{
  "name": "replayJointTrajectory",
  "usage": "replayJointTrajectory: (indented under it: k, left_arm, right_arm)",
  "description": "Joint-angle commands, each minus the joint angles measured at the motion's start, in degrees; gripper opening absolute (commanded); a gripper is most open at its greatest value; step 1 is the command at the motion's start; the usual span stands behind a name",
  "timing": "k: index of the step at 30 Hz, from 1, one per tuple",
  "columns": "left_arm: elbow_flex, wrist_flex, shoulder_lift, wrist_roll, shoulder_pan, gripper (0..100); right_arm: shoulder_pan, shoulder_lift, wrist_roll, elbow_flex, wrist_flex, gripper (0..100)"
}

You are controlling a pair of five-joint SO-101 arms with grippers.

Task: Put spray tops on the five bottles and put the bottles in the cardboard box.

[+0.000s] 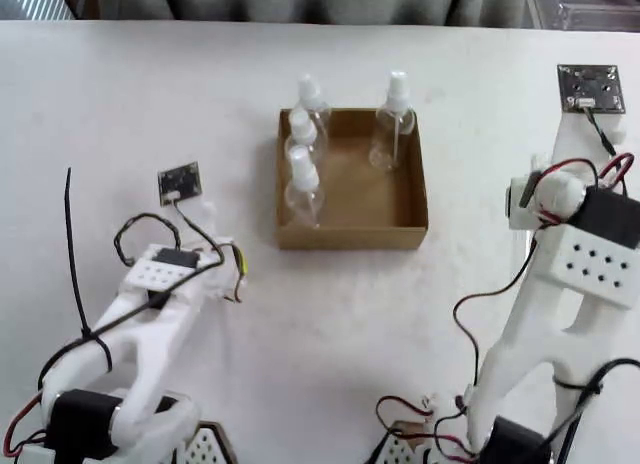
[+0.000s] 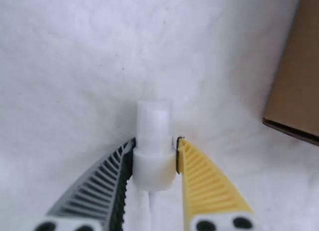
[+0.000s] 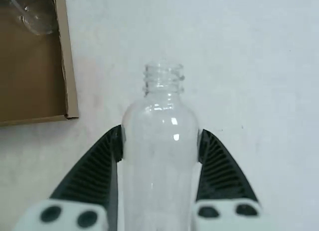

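Left hand (image 2: 155, 143) pinching spray top (image 2: 153, 122), right hand (image 3: 160, 135) gripping bottle (image 3: 159, 154)

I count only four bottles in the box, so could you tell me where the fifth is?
In the right wrist view, the uncapped bottle is gripped in the right pincer, beside the cardboard box.

On my feed I see the white tabletop (image 1: 130, 94) carrying the open cardboard box (image 1: 350, 236) flat near its middle, between the left arm (image 1: 150, 314) and the right arm (image 1: 560, 314), with red and black cables (image 1: 405, 416) lying near its front edge.
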Motion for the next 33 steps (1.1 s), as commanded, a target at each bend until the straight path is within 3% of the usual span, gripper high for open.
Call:
replayJointTrajectory:
  k: [1,7,11,17,25,29,33]
  left_arm:
    - [-0.18,-0.88,-2.42,-0.35,0.04,2]
    - [-0.18,-0.88,-2.42,-0.35,-0.04,2]
    - [-0.26,-0.88,-2.51,-0.35,-1.54,2]
    - [-0.53,-0.88,-2.51,-0.26,-3.21,2]
    - [-0.79,-0.88,-4.88,-0.35,-7.25,2]
    - [-0.26,-0.7,-12.44,-0.35,-10.24,2]
    - [-0.35,5.01,-20.09,-0.35,-10.15,2]
  right_arm:
    - [-0.48,-5.23,0.35,1.58,1.89,1.7]
    - [-0.57,-12.35,0.44,8.18,-4.62,1.7]
    - [-4.7,-17.1,0.35,15.65,-10.24,1.7]
    - [-6.2,-22.9,-0.53,27.69,-30.9,1.7]
    - [-6.73,-29.41,-19.34,33.49,-44.88,1.6]
    - [-8.4,-32.48,-24.18,33.49,-47.87,1.6]
    - [-12.44,-36.62,-25.32,33.58,-47.69,1.6]
